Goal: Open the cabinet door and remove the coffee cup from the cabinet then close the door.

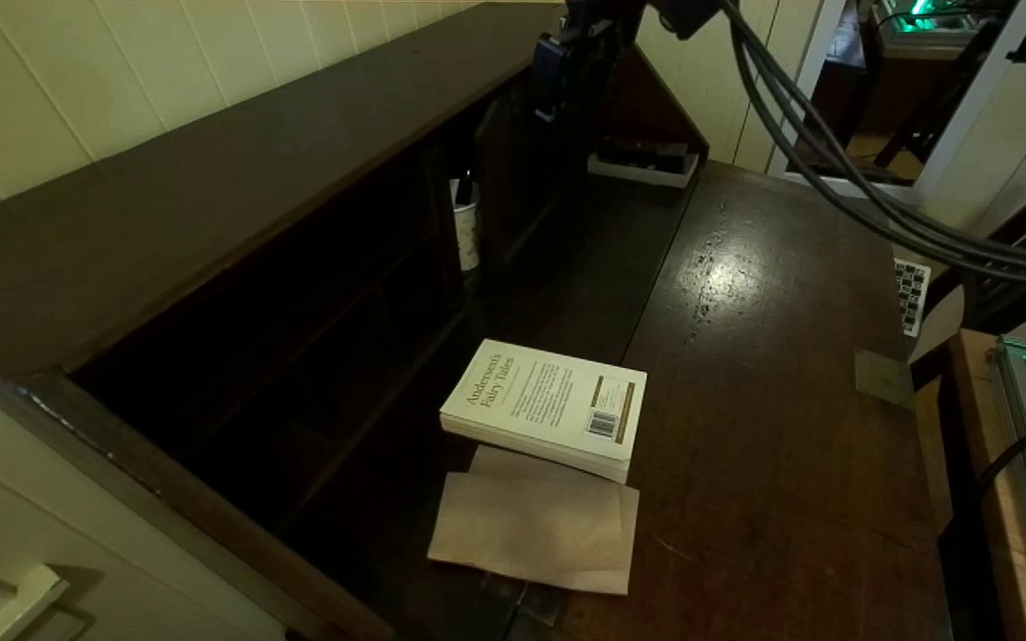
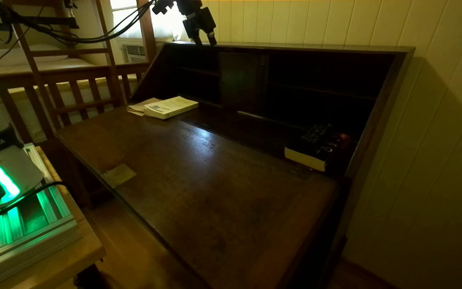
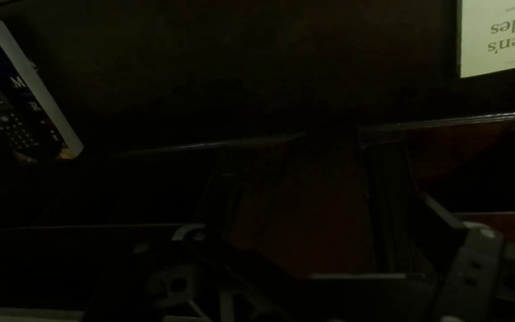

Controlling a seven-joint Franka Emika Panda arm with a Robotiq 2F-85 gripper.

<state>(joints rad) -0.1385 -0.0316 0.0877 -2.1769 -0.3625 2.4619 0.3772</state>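
White book (image 1: 549,401): is lying flat on the desk (image 1: 771,463), left of the cabinet door (image 2: 239,80) and apart from it in an exterior view
Brown paper (image 1: 531,530): is spreading at the near side of the white book in an exterior view; whether it is running underneath cannot be told
Dark book (image 2: 315,149): is resting at the right end of the desk in an exterior view, bearing a remote (image 3: 5,114)
Cables (image 1: 820,169): are arcing over the right side of the desk in an exterior view
Cabinet door: is standing ajar mid-cabinet (image 1: 237,151), partly hiding the coffee cup (image 1: 467,236)
Coffee cup: is standing inside the cabinet, showing past the near edge of the door, a dark stick (image 1: 465,189) poking from it
Gripper (image 2: 205,42): is hanging near the cabinet's top front edge, fingers spread well apart, gripping nothing that shows; whether it is touching the wood cannot be told
Desk: is shining dark and worn, a metal plate (image 2: 119,175) sitting by its left edge
Wall (image 2: 295,22): is rising pale and panelled behind the cabinet
Bed frame (image 2: 82,90): is standing far left, the robot base (image 2: 30,170) glowing green near left
Seam (image 1: 655,267): is running lengthwise along the desk
Desk middle: is stretching broad and open between the white book and the dark book
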